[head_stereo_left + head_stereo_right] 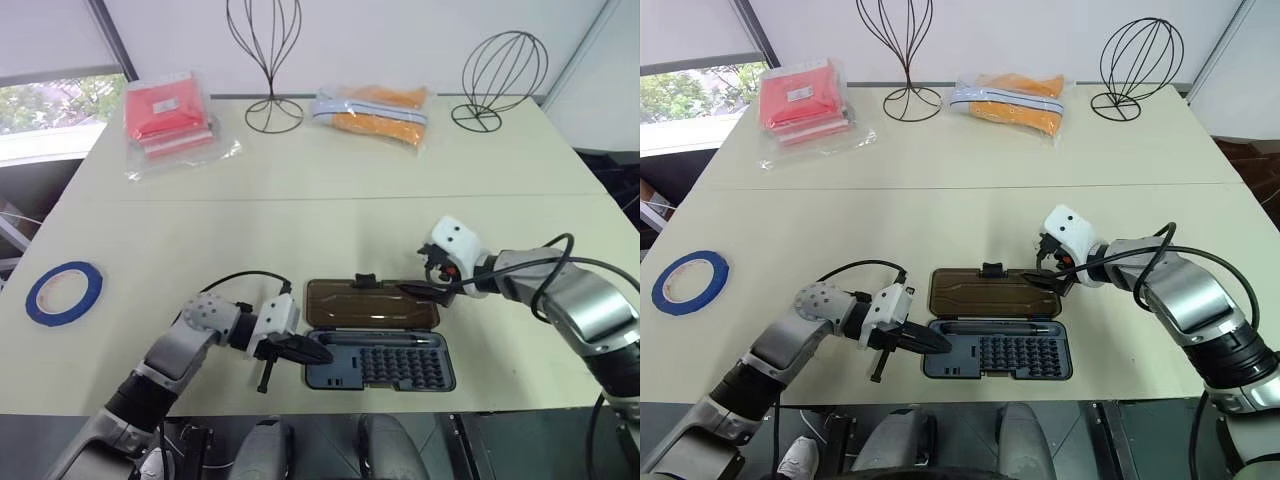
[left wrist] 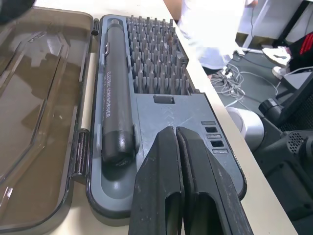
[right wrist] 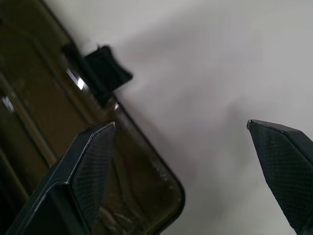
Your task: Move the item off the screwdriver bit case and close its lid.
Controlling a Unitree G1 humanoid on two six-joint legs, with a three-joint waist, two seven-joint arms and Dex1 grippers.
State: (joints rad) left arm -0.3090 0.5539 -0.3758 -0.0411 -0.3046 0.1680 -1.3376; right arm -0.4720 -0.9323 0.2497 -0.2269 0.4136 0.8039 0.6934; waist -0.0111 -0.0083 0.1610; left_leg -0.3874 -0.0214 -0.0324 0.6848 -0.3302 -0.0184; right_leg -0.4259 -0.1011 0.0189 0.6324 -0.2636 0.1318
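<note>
Right now your bit case (image 1: 380, 364) lies open near the front edge of the table (image 1: 300, 220), with its brown see-through lid (image 1: 370, 304) folded flat on the far side of the base and the black latch tab (image 1: 364, 282) sticking out from the lid's far edge. Rows of bits (image 2: 156, 58) fill the base, and a dark electric screwdriver (image 2: 115, 93) lies in the slot next to the hinge. Your roll of blue tape (image 1: 64, 292) sits flat on the table well off to the left, clear of the case. Your left gripper (image 1: 312, 352) has its two black fingers pressed together with nothing between them; its tips hover over the left end of the base, by the screwdriver's butt. Your right gripper (image 1: 425, 291) has its fingers spread wide, one finger (image 3: 88, 176) over the lid's right far corner, the other over bare table. At the back you have a red packet (image 1: 168, 110), an orange packet (image 1: 375, 110) and two wire stands (image 1: 268, 60).
</note>
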